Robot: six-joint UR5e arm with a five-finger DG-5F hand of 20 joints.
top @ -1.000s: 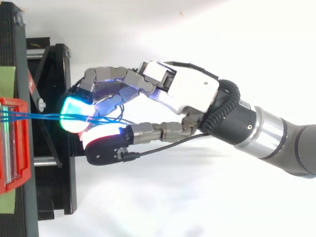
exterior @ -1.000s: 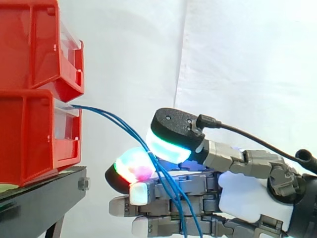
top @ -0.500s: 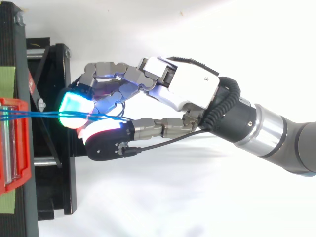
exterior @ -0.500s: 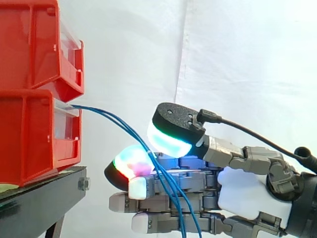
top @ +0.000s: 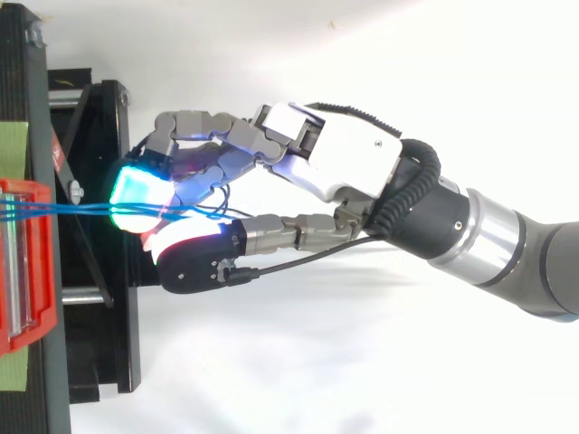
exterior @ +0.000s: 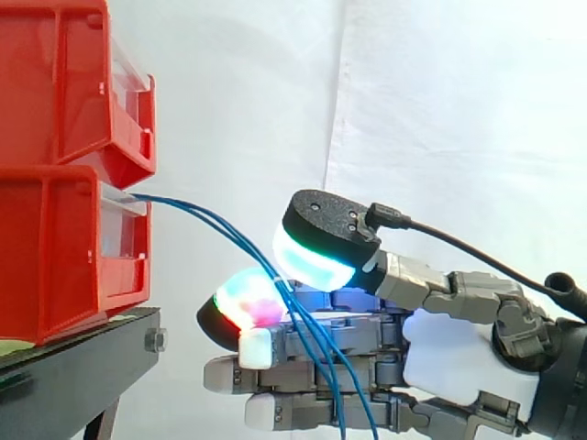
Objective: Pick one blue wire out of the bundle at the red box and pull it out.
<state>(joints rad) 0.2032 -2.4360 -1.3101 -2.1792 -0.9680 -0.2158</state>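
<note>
The step in hand was the grasp itself, with the pull not yet begun. The blue wires [exterior: 215, 225] left the front of the lower red box [exterior: 55, 257] at the left, ran right in a loose arc and drooped down across the hand [exterior: 459, 357], which reached in from the right. In the side view the wires passed between the black-backed thumb pad [exterior: 316, 261] above and a glowing finger pad [exterior: 246, 301] below. The two pads appeared still open around the wires, so the hand did not look to be pinching them yet. The other fingers lay straight underneath, pointing left towards the black stand [exterior: 73, 357].

From above, the wires [top: 81, 209] ran nearly level from the box [top: 41, 262] to the pads, with the hand [top: 344, 167] just right of the stand and apart from the box. At least two strands lay side by side between the open pads. I could not tell whether one had been singled out.

The wires hung with slack, so I judged the task to be early, with nothing drawn out of the box so far.

The next move called for a firm pinch and a steady draw to the right, away from the box. If more than one strand was caught, the whole bundle might come. If the pads were loose, the wire might slip through.
</note>
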